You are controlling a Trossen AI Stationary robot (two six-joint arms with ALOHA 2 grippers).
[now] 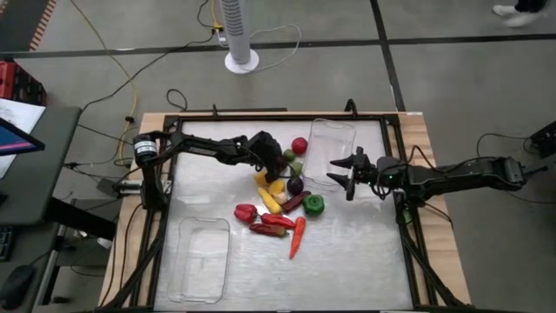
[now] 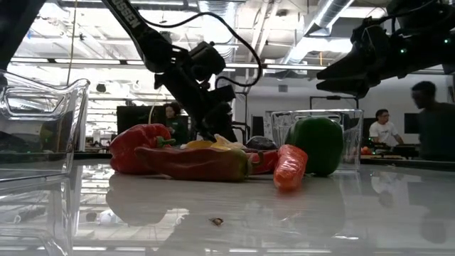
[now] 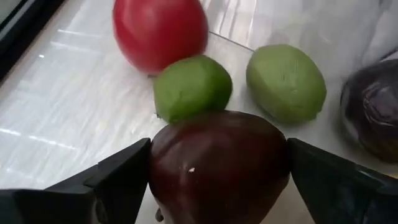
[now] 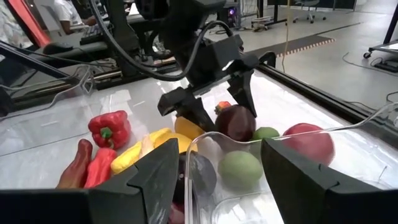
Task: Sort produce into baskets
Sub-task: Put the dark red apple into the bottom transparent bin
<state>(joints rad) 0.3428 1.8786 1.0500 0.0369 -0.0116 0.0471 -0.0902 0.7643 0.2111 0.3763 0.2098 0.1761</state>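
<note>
The produce lies heaped at the table's middle: red peppers [image 1: 246,211], a carrot [image 1: 298,236], yellow pieces [image 1: 269,196], a green pepper [image 1: 314,204], a purple piece [image 1: 295,184], two green limes [image 3: 193,87] and a red tomato [image 3: 158,31]. My left gripper [image 1: 278,161] reaches into the heap's far end, with a dark red fruit [image 3: 217,155] between its fingers. My right gripper [image 1: 340,172] hangs open beside the far basket [image 1: 334,124], holding nothing. The near basket [image 1: 182,226] sits at the near left. My left gripper has the dark red fruit between its two fingers, one finger [image 3: 118,180] against each of its sides [image 3: 158,168]. The fingers slant down at it from the table's left. The fruit fills the whole gap; whether it is clear of the table I cannot tell.
Black frame rails [image 1: 165,209] run along the table's sides. Bare tabletop lies between the heap and the near edge. A white fan stand [image 1: 241,61] is on the floor beyond the far edge. People show in the room behind.
</note>
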